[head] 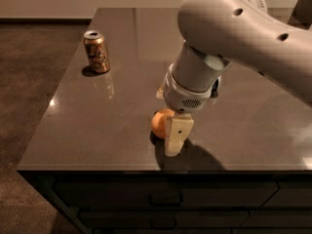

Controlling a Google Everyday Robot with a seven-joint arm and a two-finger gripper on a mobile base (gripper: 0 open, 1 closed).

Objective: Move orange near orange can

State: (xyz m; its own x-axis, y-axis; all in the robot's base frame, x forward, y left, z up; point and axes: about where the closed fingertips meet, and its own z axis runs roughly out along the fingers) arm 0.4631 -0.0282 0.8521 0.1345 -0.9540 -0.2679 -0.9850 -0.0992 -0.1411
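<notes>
The orange rests on the dark tabletop near its front edge. My gripper points down right at the orange, with its pale near side touching or just in front of the fruit's right half, which it partly hides. The orange can, copper-coloured with a silver top, stands upright at the back left of the table, well away from the orange and the gripper.
My large white arm crosses the right half of the view and hides the table behind it. The table's front edge is close below the gripper. Its left edge drops to a brown carpeted floor.
</notes>
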